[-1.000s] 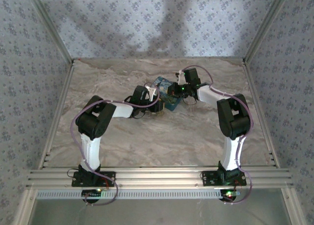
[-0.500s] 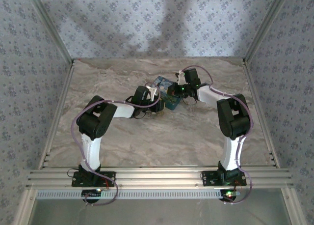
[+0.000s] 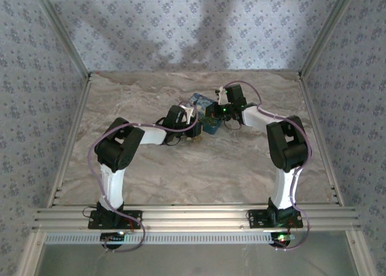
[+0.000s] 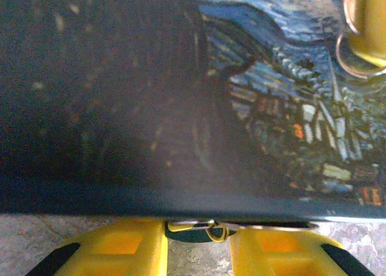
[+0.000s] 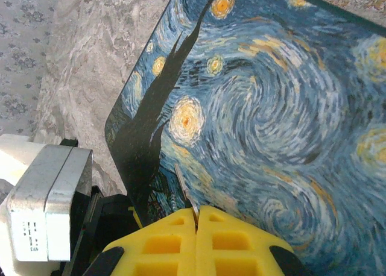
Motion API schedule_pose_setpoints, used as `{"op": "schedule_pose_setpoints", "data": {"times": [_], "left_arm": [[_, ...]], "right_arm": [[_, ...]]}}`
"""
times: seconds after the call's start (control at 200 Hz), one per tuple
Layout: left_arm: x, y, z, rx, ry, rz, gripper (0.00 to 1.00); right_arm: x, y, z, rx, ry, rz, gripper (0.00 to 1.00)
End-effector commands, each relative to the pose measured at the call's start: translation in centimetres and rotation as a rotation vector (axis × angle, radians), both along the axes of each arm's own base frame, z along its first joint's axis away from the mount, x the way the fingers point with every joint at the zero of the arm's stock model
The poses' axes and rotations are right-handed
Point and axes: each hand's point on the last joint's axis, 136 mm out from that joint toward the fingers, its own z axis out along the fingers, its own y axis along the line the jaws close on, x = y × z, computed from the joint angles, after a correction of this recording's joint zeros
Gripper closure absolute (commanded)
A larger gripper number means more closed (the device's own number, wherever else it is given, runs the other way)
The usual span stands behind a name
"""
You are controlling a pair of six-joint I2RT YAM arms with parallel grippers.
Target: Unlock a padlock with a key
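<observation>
The blue starry-night box (image 3: 197,100) lies at the table's middle back, and both arms meet at it. In the left wrist view its dark side (image 4: 181,107) looms close. At its lower edge sits the padlock (image 4: 193,232), small and dark with a silvery shackle. My left gripper (image 4: 198,243) is low on the table, its yellow fingers (image 4: 120,246) touching the padlock on either side. My right gripper (image 5: 196,211) is shut on the key (image 5: 183,182), whose thin blade points out over the painted lid (image 5: 271,107). A key ring (image 4: 350,53) hangs under the right gripper.
The marble table (image 3: 151,167) is bare around the box. Patterned walls and aluminium rails close in its left, right and back. The left arm's grey wrist block (image 5: 45,197) sits close beside the right gripper at the box's edge.
The left arm has edged slightly right toward the box and its fingers have drawn closer together. The right arm has stayed put with the key.
</observation>
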Motion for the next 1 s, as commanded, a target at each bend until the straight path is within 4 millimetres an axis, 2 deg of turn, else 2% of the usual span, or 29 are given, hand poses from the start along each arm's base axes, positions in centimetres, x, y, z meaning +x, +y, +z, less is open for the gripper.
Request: {"op": "schedule_pose_setpoints", "data": {"times": [0.0, 0.08, 0.105, 0.315, 0.535, 0.804, 0.994], "left_arm": [[-0.3, -0.5, 0.8, -0.034, 0.024, 0.005, 0.72], [-0.7, -0.5, 1.2, -0.055, 0.052, 0.015, 0.72], [-0.8, -0.5, 1.3, -0.061, 0.055, 0.014, 0.72], [-2.3, -0.4, 2.5, -0.108, 0.130, 0.034, 0.74], [-3.9, -0.8, 4.1, -0.161, 0.222, 0.020, 0.77], [-5.8, -1.6, 5.8, -0.218, 0.307, 0.003, 0.78], [-7.1, -1.6, 6.4, -0.242, 0.368, 0.016, 0.78]], "right_arm": [[-1.1, -0.7, -0.7, -0.042, 0.012, -0.020, 1.00], [-0.6, -0.7, 1.1, -0.027, -0.045, -0.023, 1.00], [-1.3, -1.0, 0.3, -0.036, -0.030, -0.024, 1.00], [-2.3, -1.7, 3.0, -0.024, -0.146, -0.034, 1.00], [-5.7, -3.5, 4.1, -0.065, -0.260, -0.042, 1.00], [-11.0, -4.5, 3.3, -0.111, -0.365, -0.038, 1.00], [-13.9, -4.9, 1.6, -0.156, -0.420, -0.051, 1.00]]}}
